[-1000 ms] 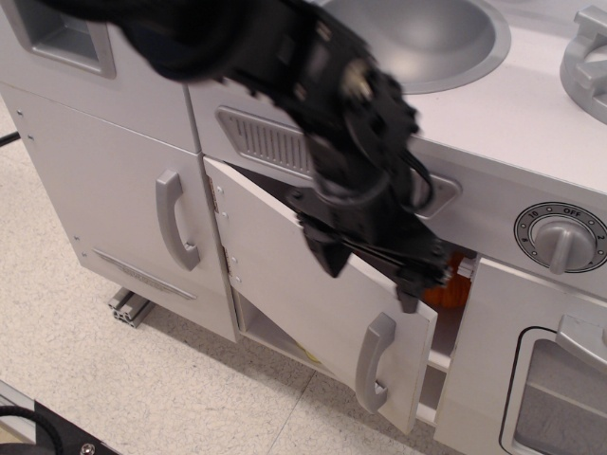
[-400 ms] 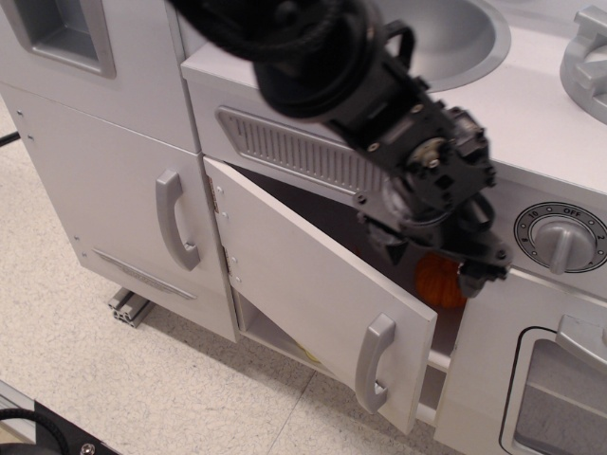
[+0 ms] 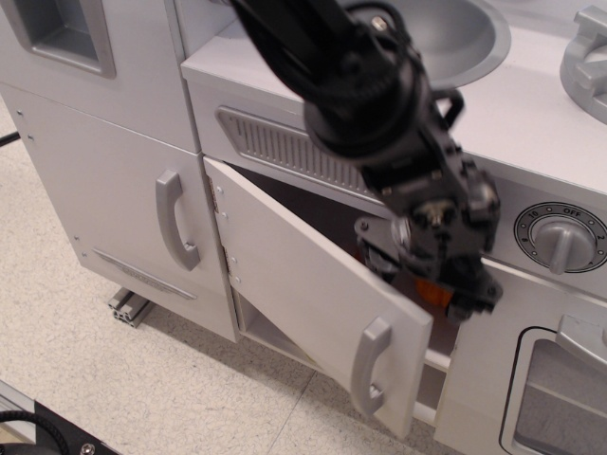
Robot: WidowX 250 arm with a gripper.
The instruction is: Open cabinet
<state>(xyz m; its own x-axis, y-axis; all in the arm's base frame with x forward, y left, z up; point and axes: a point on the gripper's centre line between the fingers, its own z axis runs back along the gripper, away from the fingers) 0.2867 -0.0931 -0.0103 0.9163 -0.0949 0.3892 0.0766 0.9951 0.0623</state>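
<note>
Right now my gripper point(image 3: 453, 296) sits at the mouth of the cabinet point(image 3: 313, 284), just above the free top corner of its wide white door. The door is hinged on its left side, where two small hinges point(image 3: 226, 248) show, and it stands partly swung out toward the floor side of the view, so its free edge lies below and slightly left of my fingertips. The grey handle point(image 3: 372, 368) runs roughly up and down near that free edge, its long axis following the door's right side; it lies below my gripper and a little left of it, apart from it, with bare door panel between.

My fingers are spread apart: both show, one at the left behind the door's top edge and one at the right by the gap. I cannot tell if the left tip touches the door's edge or only hangs behind it.

Behind my gripper something orange point(image 3: 433, 289) shows inside the compartment. The taller narrow door point(image 3: 114, 190) to the left is shut, and the knob point(image 3: 561, 237) sits to the right.

I judge the door about half open; to widen it I would push the free edge outward and to the left, round toward the hinge side.
</note>
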